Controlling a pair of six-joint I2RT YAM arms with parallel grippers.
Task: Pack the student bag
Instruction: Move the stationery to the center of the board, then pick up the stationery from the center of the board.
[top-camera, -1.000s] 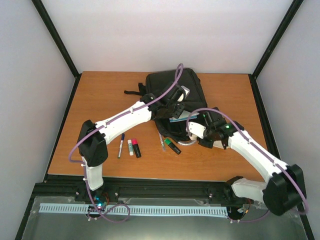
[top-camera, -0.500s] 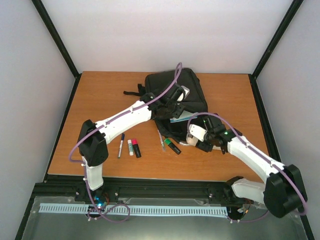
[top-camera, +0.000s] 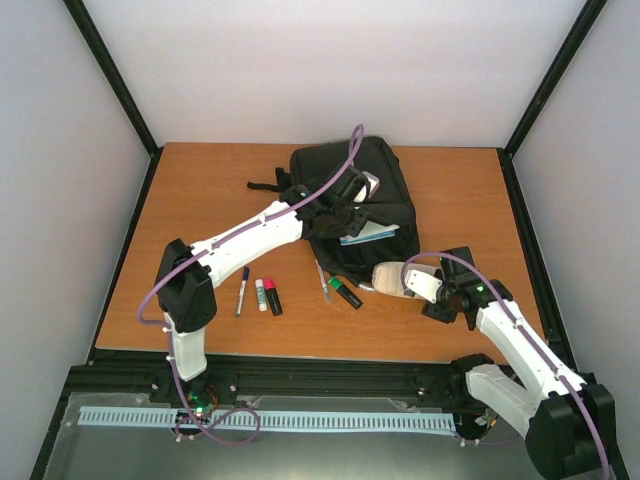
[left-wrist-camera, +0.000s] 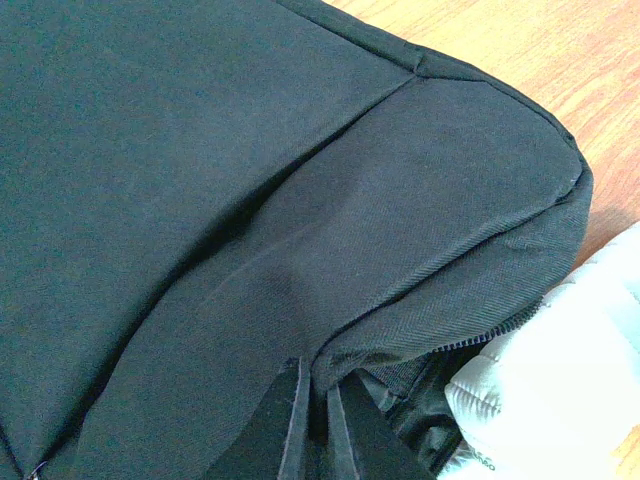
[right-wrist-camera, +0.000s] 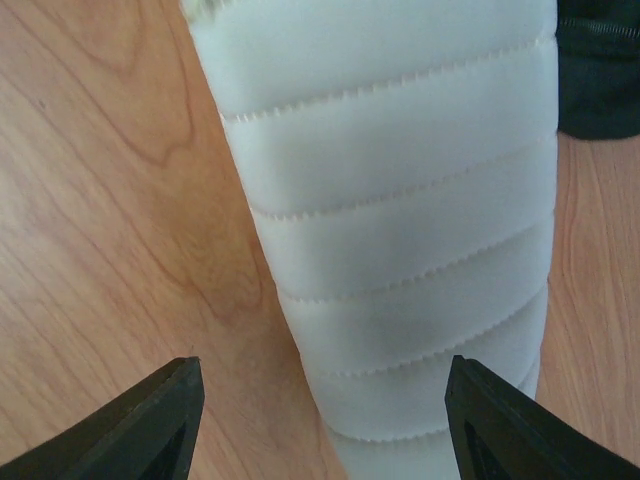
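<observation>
Nearest the arm bases, the right gripper (right-wrist-camera: 325, 405) stands open, its black fingers spread on either side of the cream-white quilted rolled pouch (right-wrist-camera: 390, 200) without touching it. The pouch lies on the wooden table (top-camera: 200, 200), just off the near right corner of the bag. To the left of the pouch a green-and-black marker (top-camera: 346, 292) and a thin pen (top-camera: 322, 282) lie near the bag's front edge. Further left, well apart from the bag, lie a blue-capped pen (top-camera: 242, 290) and a white-topped stick (top-camera: 262, 293) beside a pink-capped black marker (top-camera: 273, 302). Beyond these, the left gripper (left-wrist-camera: 318, 425) is clenched on the lip of the student bag (top-camera: 385, 185), a large black soft fabric backpack lying flat across the middle and far part of the table. In the left wrist view a thin fold of fabric by the zip seam is pinched between the fingers. A pale blue flat item (top-camera: 362, 236), perhaps a notebook, shows at the bag's opening. The bag looks limp and light for its size, so its mouth will likely sag shut unless the lip is held up. The stitched rim beside the zip seems the firmest hold, since the loose panel cloth would bunch and slip.
</observation>
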